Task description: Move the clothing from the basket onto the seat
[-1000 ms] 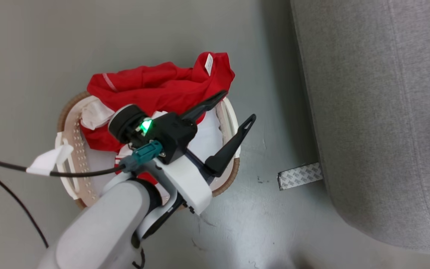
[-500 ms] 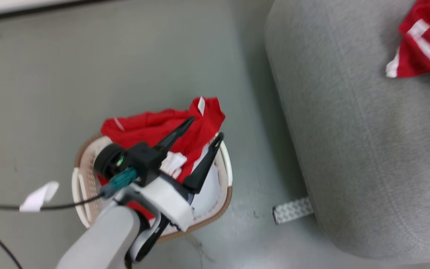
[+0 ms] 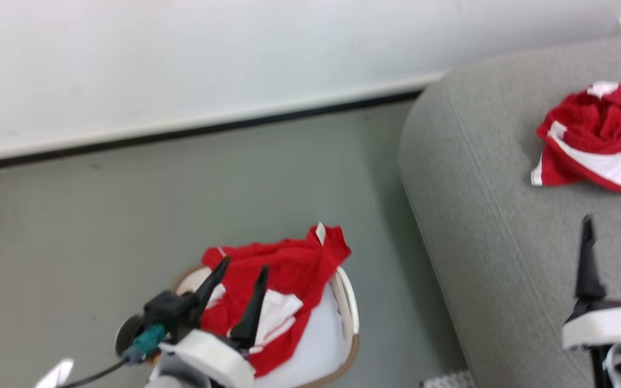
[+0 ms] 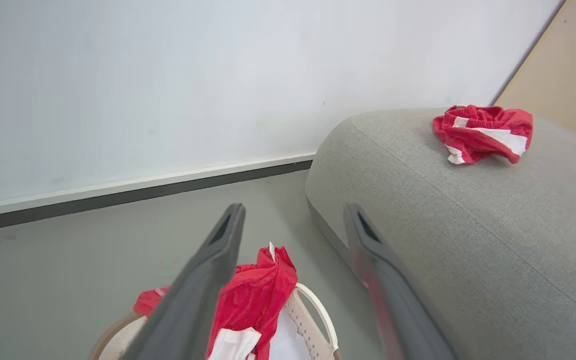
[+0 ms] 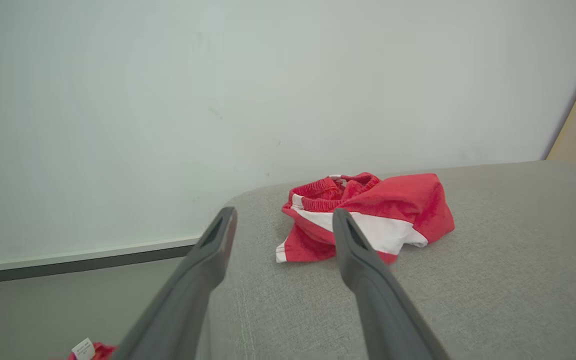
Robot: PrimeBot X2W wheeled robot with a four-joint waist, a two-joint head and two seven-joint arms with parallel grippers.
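Well to the left of the seat (image 3: 483, 242), the basket (image 3: 349, 302) stands on the grey floor (image 3: 73, 258), apart from the seat's rounded side. The clothing (image 3: 294, 258) lies inside the basket, bright red with white parts, and one red corner with a small white tag hangs over the rim on the side away from the robot. Under the clothing, on the basket's side nearer to the seat, a pale pad (image 3: 316, 345) is seen. The left gripper (image 3: 243, 267) hangs above the basket, its two dark fingers spread wide and holding nothing; from the left wrist the left gripper (image 4: 294, 210) frames the clothing (image 4: 263, 285) and the basket rim (image 4: 318, 310), with the seat (image 4: 468, 225) to the right. On top of the seat, near the end by the white wall (image 3: 235, 54), lies a crumpled red and white garment (image 3: 596, 134), touching only the grey fabric. The right gripper (image 3: 611, 222) is over the seat, on the robot's side of this garment and apart from it, its fingers also wide and empty. From the right wrist the right gripper (image 5: 284, 214) points towards the red and white garment (image 5: 403, 200) on the seat (image 5: 493, 300).
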